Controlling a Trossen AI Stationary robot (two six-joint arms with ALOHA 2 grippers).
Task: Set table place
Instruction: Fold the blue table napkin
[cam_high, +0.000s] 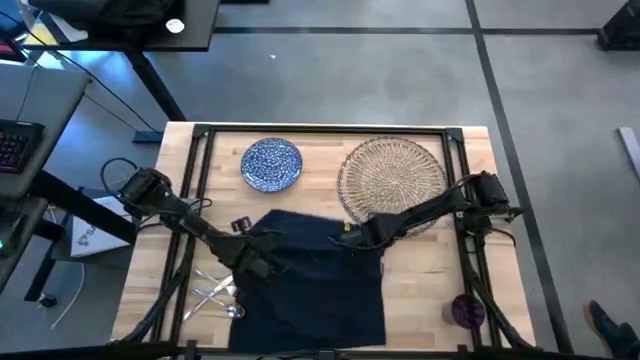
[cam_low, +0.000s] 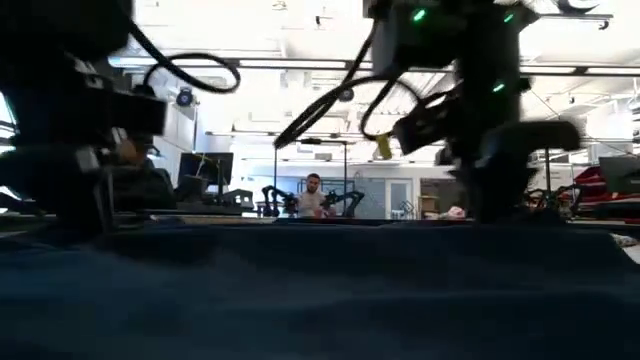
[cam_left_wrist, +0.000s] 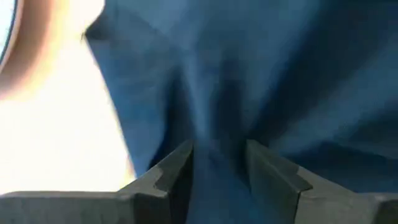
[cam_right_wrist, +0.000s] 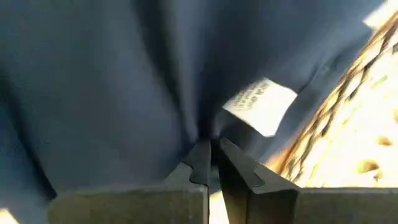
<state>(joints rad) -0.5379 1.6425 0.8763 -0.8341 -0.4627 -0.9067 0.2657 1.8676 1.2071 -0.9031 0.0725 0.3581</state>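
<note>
Robotics lab: grey concrete floor (cam_high: 400, 80), keyboard (cam_high: 15, 145) on a desk at left edge; low view shows open workspace, ceiling lights, other robot arms (cam_low: 345, 200), seated person (cam_low: 313, 195).

- No readable text, brand, number or sign anywhere.
- White care tag (cam_right_wrist: 258, 104) sewn to the dark navy napkin (cam_right_wrist: 112, 93), seen in the right wrist view: faint printed lines, too blurred to read.
- White sheet (cam_high: 85, 236) beside the table (cam_high: 430, 280), in the high view: a small dark mark, illegible.
</note>
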